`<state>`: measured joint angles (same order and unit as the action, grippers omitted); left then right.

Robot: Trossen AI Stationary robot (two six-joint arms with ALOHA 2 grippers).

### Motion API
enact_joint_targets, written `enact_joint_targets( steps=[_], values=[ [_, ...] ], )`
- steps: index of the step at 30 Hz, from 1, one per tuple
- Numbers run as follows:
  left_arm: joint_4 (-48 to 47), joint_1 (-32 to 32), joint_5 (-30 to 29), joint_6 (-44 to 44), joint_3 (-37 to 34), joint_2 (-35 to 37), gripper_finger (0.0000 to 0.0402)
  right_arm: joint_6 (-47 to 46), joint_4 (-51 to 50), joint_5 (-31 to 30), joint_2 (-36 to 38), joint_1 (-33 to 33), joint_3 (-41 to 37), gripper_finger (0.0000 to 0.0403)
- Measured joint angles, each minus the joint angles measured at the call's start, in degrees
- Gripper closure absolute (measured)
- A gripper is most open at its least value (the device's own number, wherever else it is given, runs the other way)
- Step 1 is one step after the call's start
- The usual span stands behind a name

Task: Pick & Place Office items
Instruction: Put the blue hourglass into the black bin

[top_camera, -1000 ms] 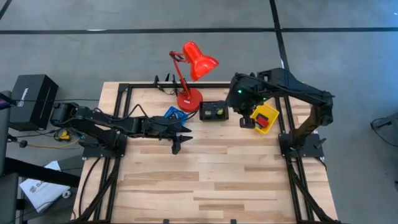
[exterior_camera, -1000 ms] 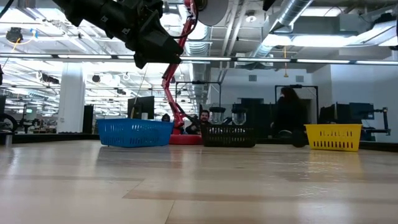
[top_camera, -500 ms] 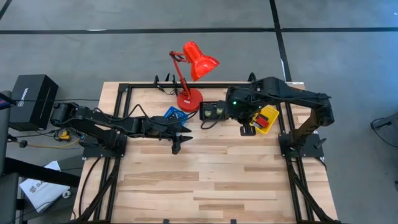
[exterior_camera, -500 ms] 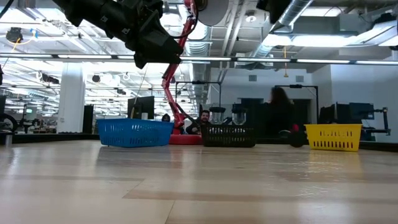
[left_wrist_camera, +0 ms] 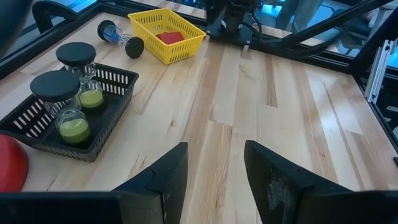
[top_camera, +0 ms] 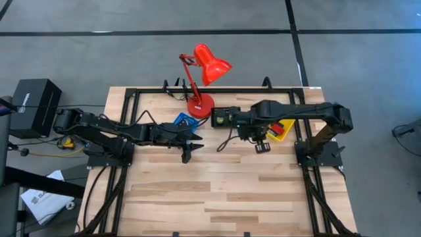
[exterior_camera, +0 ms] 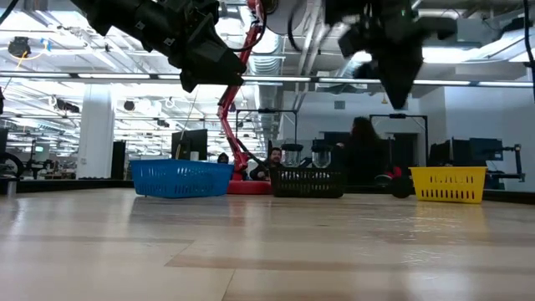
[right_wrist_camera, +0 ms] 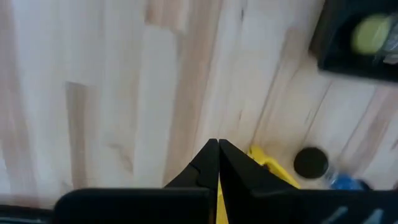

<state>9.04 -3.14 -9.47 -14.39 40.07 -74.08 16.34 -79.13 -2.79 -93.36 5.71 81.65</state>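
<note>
bare near half of the table (top_camera: 217, 191), lamp (top_camera: 200, 79), bins crowding far edge

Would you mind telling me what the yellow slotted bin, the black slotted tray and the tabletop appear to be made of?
Yellow slotted bin: likely moulded plastic, with uniform colour and thin ribs. Black slotted tray: probably matt plastic too, given its even ribbed walls. Tabletop: pale wooden planks, showing grain and joints, with a slight sheen.
</note>
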Motion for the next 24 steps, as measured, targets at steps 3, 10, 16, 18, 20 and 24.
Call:
enact_joint_targets(
  steps=[3, 10, 16, 18, 20, 24],
  values=[
    [0.01, -0.01, 0.02, 0.00, 0.00, 0.00, 0.0248, 0.10, 0.35, -0.06, 0.00, 2.76, -3.08, 0.0400],
    [0.00, 0.00, 0.04, 0.00, 0.00, 0.00, 0.0248, 1.70, 7.47, -0.05, 0.02, 9.26, -8.24, 0.0400],
    [0.02, -0.02, 0.06, 0.00, 0.00, 0.00, 0.0248, 5.13, 11.27, -3.74, 0.02, 14.41, -8.61, 0.0400],
    [0.02, 0.00, 0.08, 0.00, 0.00, 0.00, 0.0248, 5.33, 11.35, -6.20, 0.02, 15.98, -8.61, 0.0398],
    [0.07, -0.02, 0.08, 0.00, 0.00, 0.00, 0.0248, 7.45, 10.22, -7.95, -0.05, 17.43, -8.61, 0.0392],
    [0.04, 0.00, 0.18, 0.00, 0.00, 0.00, 0.0248, 11.97, 8.81, -8.25, -0.99, 19.55, -8.64, 0.0359]
  ],
)
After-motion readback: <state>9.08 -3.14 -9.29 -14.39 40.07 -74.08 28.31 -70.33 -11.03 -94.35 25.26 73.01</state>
